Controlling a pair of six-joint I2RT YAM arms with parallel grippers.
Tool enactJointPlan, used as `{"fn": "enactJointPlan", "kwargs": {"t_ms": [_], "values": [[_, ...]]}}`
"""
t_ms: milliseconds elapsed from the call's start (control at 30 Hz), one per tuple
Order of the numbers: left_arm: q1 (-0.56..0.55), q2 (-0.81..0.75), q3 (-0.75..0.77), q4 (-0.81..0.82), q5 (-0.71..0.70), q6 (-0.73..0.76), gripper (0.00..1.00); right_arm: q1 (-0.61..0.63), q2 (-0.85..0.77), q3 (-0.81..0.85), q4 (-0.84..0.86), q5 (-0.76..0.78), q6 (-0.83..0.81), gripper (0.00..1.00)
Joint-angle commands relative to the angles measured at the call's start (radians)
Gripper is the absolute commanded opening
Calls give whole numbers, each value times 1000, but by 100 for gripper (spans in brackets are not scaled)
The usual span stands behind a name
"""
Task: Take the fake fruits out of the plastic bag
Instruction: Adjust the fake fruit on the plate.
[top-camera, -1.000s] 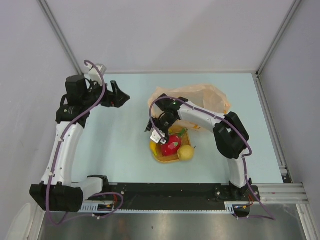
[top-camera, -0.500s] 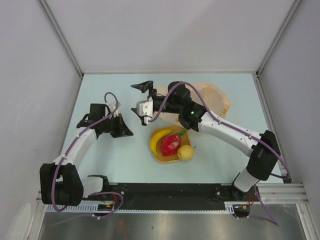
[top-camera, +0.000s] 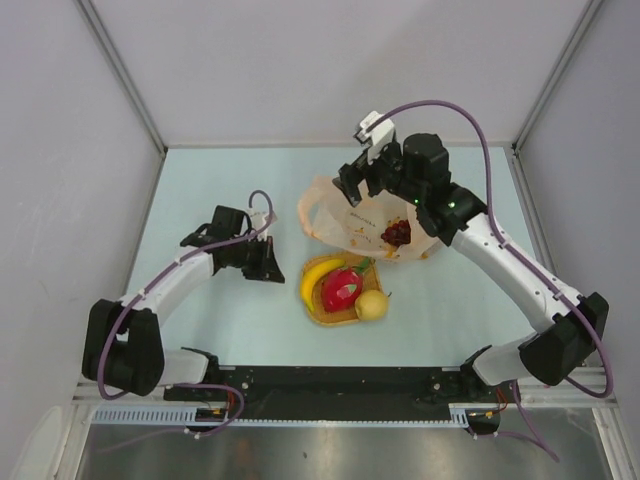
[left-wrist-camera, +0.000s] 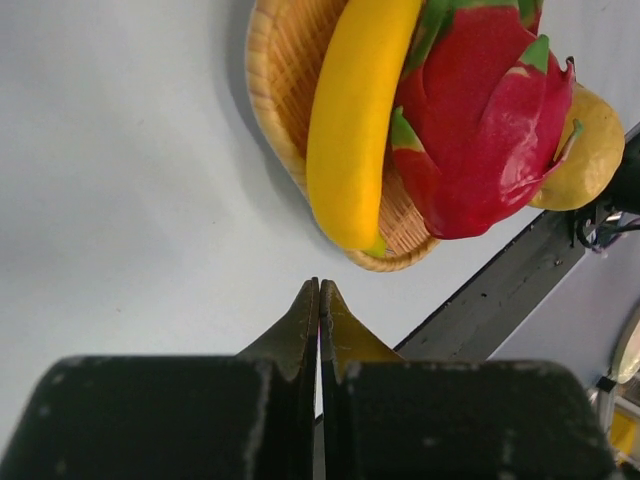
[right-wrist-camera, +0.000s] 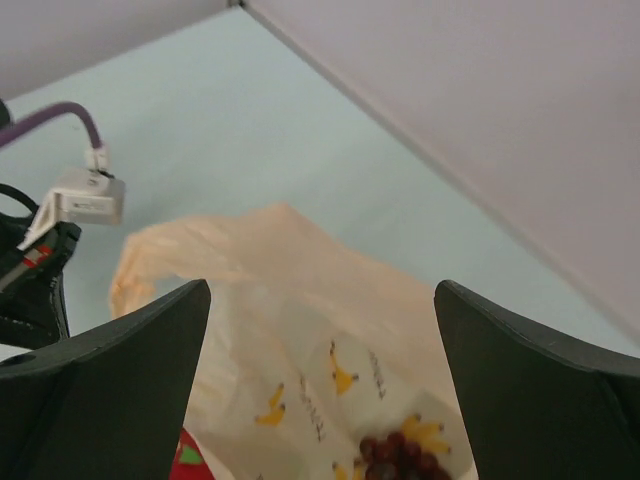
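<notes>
Holds left gripper (left-wrist-camera: 319, 300) pinched together, empty, near woven tray (left-wrist-camera: 275, 90). Holds right gripper (right-wrist-camera: 321, 290) spread wide, empty, over plastic bag (right-wrist-camera: 250, 250) containing grapes (right-wrist-camera: 400, 450).

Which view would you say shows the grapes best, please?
The top external view: the whole cluster of grapes shows against the bag. The right wrist view cuts them off at its bottom edge; the left wrist view misses them.

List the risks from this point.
The dark red grapes show through the thin translucent peach plastic bag, so the open right gripper above it may pinch only film. The left gripper is shut beside the orange woven tray, not holding the bag, so the bag might lift along with the grapes.
</notes>
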Motion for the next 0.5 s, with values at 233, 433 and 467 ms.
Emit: {"fn": "enactJointPlan", "kwargs": {"t_ms": [233,433,467], "values": [[-203,78,105,-28,-6,106,0,-199,-103,-46,-178,29,188,100],[-256,150,154,-32,-25,115,0,-238,-121,-60,-155,12,196,100],[-258,159,159,-25,-27,115,0,-244,-126,-63,-148,9,196,100]]}}
